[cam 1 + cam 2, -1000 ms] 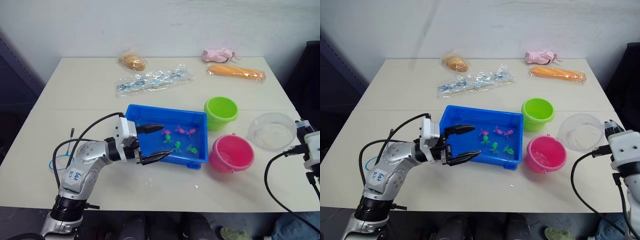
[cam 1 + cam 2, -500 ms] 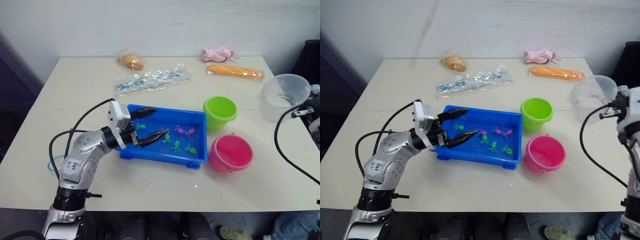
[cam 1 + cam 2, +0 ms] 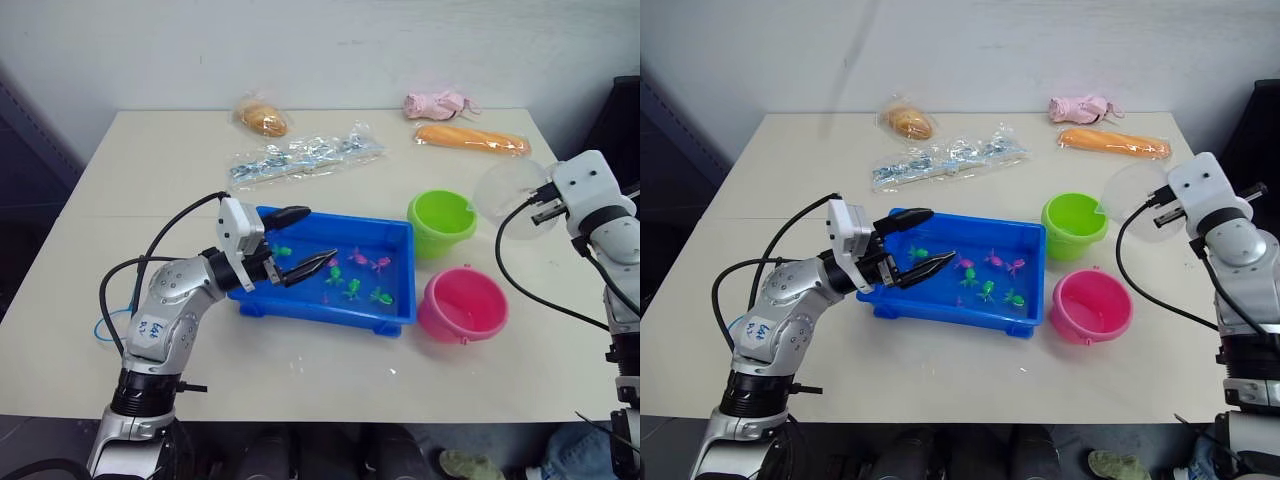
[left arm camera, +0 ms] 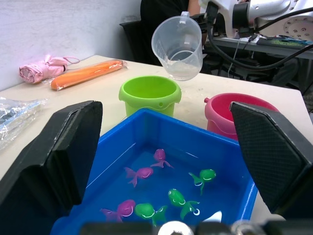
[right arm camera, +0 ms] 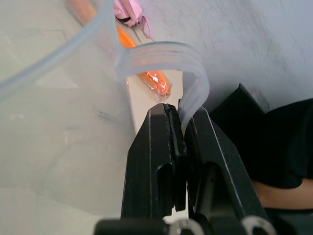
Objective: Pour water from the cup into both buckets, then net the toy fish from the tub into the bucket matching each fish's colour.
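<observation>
The clear cup [image 3: 508, 199] hangs tipped on its side just right of and above the lime green bucket [image 3: 441, 222]. My right gripper [image 5: 181, 115] is shut on the cup's handle [image 5: 193, 93]. The pink bucket [image 3: 462, 305] stands in front of the green one. The blue tub [image 3: 300, 305] holds water and several toy fish, pink [image 3: 380, 263] and green [image 3: 380, 297]. My left gripper [image 3: 315, 237] is open over the tub's left end, holding nothing. A blue arc of the net [image 3: 98, 330] lies at the table's left, mostly behind my left arm.
Along the table's far side lie a bagged bun [image 3: 263, 120], a clear bag of small items [image 3: 300, 158], an orange packet [image 3: 470, 140] and a pink bundle [image 3: 437, 104]. A dark object [image 3: 612, 120] stands off the table's right edge.
My right arm swung the cup in toward the green bucket and tipped it. My left gripper moved from the tub's front edge to over its left end.
</observation>
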`<action>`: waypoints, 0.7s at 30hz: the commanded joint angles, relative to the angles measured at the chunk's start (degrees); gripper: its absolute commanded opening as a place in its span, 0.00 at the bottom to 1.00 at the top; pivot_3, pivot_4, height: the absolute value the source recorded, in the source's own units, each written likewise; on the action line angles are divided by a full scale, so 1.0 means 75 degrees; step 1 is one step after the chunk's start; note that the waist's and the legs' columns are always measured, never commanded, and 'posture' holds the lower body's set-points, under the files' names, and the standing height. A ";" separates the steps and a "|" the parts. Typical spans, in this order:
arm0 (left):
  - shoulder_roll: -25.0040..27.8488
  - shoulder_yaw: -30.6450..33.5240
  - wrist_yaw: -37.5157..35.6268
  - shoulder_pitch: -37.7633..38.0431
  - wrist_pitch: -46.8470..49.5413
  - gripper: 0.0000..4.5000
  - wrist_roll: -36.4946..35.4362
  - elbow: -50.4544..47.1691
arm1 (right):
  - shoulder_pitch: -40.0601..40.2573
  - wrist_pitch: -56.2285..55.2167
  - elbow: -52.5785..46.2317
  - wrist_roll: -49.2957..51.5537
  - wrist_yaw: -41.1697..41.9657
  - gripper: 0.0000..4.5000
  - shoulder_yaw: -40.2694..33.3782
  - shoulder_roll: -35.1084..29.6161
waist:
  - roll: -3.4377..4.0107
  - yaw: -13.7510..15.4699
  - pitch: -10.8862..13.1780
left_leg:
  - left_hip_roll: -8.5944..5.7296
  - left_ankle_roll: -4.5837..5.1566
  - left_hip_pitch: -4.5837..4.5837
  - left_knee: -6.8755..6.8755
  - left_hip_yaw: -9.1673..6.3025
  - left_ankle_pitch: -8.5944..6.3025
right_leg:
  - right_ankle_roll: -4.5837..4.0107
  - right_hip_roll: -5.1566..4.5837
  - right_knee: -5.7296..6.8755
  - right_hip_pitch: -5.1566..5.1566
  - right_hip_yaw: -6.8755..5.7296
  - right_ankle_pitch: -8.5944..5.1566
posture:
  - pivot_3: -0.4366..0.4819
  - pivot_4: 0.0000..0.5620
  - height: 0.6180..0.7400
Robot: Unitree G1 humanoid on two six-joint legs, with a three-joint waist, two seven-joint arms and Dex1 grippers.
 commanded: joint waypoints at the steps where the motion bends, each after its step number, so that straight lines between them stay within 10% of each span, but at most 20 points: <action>1: -0.0047 0.0016 0.0072 0.0005 -0.0210 1.00 0.0070 -0.0194 | -0.0475 -0.1005 0.0177 -0.0872 -0.0494 0.01 0.0266 -0.0389 | 0.0000 -0.0010 0.0000 | 0.0001 0.0000 0.0000 0.0003 -0.0001 0.0000 | 0.0000 0.0000 0.0001 0.0000 0.0000 0.0000 | 0.48 0.27 1.00; 21: -0.0100 -0.0095 0.0234 0.0193 -0.0279 1.00 0.0171 -0.0376 | -0.1181 -0.2247 0.0818 -0.3129 -0.1593 0.01 0.1228 -0.0506 | -0.0002 -0.0027 0.0001 | 0.0007 0.0000 -0.0003 0.0016 -0.0005 0.0000 | 0.0002 0.0002 0.0009 -0.0001 0.0002 0.0001 | 0.48 0.27 1.00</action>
